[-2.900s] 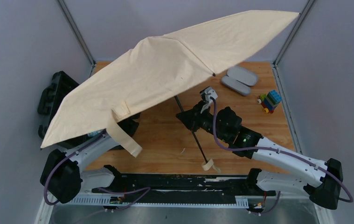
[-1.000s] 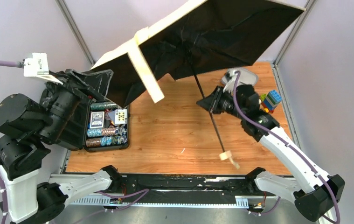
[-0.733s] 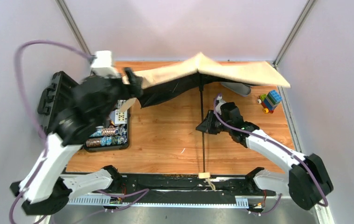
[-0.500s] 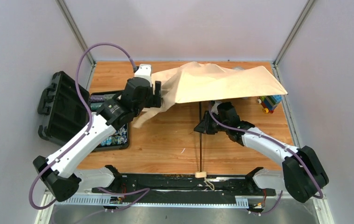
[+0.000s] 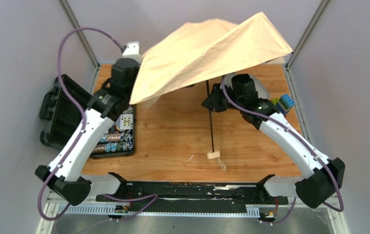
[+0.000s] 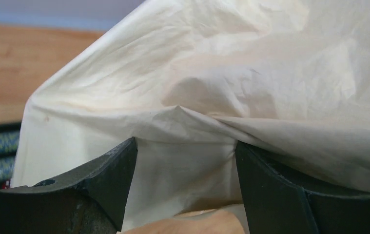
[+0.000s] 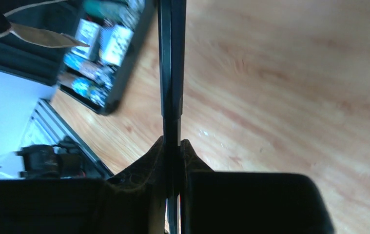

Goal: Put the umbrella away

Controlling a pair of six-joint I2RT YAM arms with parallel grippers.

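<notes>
From above, the umbrella (image 5: 207, 51) is open and lifted over the far half of the bench (image 5: 173, 141), filling the 12 o'clock part of the view. Its canopy is plain beige-tan cloth, creased and sagging, tilted so that the edge toward 9 o'clock hangs low and the corner toward 2 o'clock stands high. A thin black shaft (image 5: 210, 126) runs from under the canopy toward 6 o'clock and ends in a small pale handle (image 5: 213, 155) with a cord trailing from it. The right fingers (image 5: 210, 102) are clamped on the shaft just below the canopy. The left arm (image 5: 87, 129) reaches up to the low canopy edge, and the cloth hides its tip. An open black case (image 5: 66, 109) holding chips and cards lies at 9 o'clock. A toy of coloured bricks (image 5: 285, 101) sits at 3 o'clock.

In the left wrist view, the left fingers (image 6: 109, 180) stand wide apart. Wrinkled pale cloth drapes across the gap and touches both inner faces. It is not gripped. A strip of wood shows at 10 o'clock.

In the right wrist view, the fingers are pressed together on the black shaft, which runs straight up to 12 o'clock. The open case appears at 10 o'clock and bare wood lies at 3 o'clock.
</notes>
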